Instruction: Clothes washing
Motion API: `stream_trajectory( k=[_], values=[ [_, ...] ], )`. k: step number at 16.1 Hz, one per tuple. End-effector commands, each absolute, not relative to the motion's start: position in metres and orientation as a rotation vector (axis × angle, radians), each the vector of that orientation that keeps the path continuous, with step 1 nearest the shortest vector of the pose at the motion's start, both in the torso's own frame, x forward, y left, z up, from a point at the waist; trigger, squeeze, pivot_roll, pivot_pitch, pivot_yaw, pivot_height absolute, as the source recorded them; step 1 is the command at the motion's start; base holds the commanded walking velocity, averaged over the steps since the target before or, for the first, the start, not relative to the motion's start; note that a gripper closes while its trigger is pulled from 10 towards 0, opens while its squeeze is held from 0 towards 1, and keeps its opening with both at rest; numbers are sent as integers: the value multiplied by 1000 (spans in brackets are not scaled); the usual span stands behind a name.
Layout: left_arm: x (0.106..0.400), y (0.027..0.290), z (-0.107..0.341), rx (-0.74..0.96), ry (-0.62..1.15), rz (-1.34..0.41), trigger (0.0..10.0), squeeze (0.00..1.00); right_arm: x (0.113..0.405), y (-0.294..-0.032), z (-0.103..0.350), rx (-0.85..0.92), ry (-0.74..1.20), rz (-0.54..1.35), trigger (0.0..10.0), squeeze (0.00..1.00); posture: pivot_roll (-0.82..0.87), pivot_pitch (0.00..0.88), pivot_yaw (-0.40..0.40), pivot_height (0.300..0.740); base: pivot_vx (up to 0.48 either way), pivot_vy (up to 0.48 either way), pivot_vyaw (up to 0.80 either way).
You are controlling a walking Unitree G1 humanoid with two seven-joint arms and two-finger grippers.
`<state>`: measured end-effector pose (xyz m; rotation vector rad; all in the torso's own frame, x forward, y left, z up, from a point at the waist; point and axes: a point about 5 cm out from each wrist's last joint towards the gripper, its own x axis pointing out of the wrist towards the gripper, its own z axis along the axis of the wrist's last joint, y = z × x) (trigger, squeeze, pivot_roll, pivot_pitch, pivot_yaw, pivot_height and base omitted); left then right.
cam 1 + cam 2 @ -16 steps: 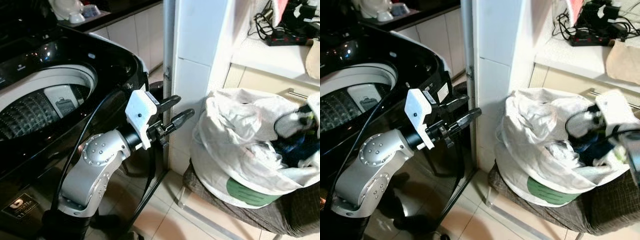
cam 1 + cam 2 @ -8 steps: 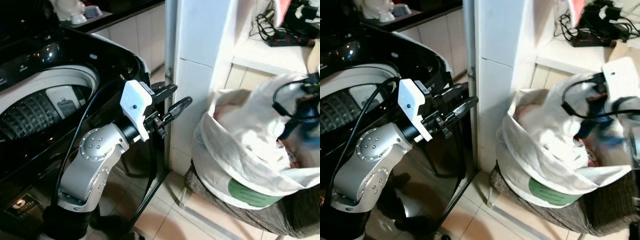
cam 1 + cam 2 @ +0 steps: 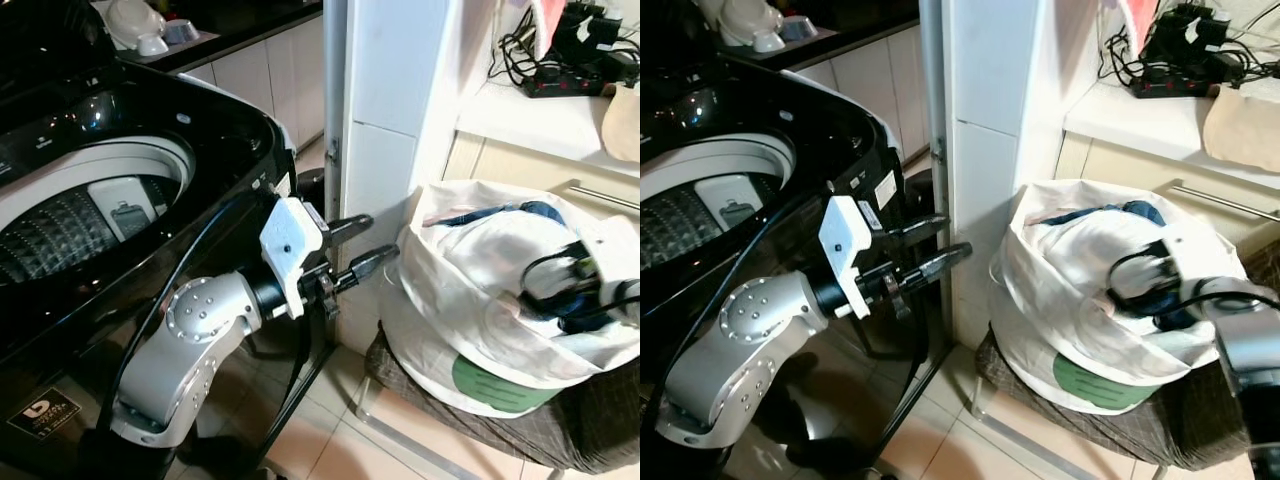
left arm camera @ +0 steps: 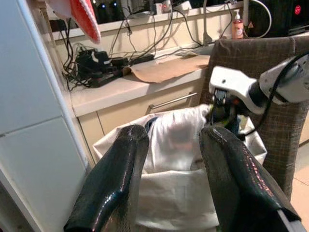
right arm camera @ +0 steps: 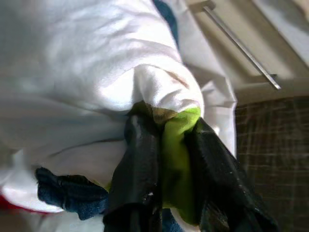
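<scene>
Half a second ago our right gripper (image 5: pixel 166 159) stood raised above the white laundry bag (image 3: pixel 480 300); now it has come down into the bag's open mouth, and its black fingers (image 5: pixel 140 159) are pinched on a lime-green garment (image 5: pixel 177 159) wrapped in white cloth, beside a dark blue piece. We judge that the pick is made, and that the lift and carry to the washer are what remain. Our left gripper (image 3: pixel 355 247) hangs spread and empty in the gap between the black washing machine (image 3: pixel 200 130) and the bag, pointing right toward it. The bag sits on a brown checked chair (image 3: pixel 480 420) at the right, hard against the white pillar (image 3: pixel 385 160) and below the cabinet handle (image 3: pixel 600 192). The open drum (image 3: pixel 70 215) lies far left, so the load must rise over the bag's rim, pass the pillar's corner and clear our own left arm; the room there looks narrow.
</scene>
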<state>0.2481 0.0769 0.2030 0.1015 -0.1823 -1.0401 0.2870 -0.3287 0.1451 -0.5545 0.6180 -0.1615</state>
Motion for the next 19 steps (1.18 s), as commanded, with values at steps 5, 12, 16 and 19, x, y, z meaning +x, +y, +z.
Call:
stream_trajectory(
  k=[5,12,16,19],
  values=[
    [246,80,210,114,-196,-1051,10000,0,291,-318,181,-553,555,-91,10000,1000,-20,1,44,740,0,0,0],
    [248,77,211,118,-196,-1069,10000,0,315,-279,177,-510,471,213,10000,1000,-24,8,55,740,0,0,0],
    [247,78,210,118,-186,-1073,10000,0,328,-284,149,-768,568,225,10000,827,-20,14,56,740,0,0,0],
    [246,76,209,117,-180,-1087,10000,0,330,-279,124,-831,619,322,10000,0,-19,18,57,740,0,0,0]
  ],
)
